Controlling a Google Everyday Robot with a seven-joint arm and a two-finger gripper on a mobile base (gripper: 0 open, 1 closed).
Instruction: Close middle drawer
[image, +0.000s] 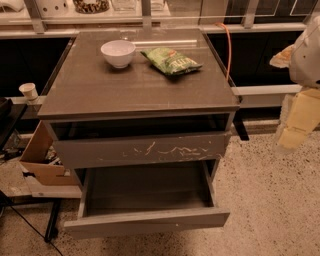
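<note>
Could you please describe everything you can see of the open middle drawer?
The middle drawer is a wide, shallow grey-brown box, pulled far out below the scratched drawer front. Its flat front is plain and handle-less, and the interior is bare. The gripper hangs apart from it, at the view's right edge beside the cabinet.

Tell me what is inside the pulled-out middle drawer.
The middle drawer shows a bare floor, nothing in it. Its back part is covered by the scratched drawer front above, so unseen. The gripper hangs at the right, apart from the cabinet.
</note>
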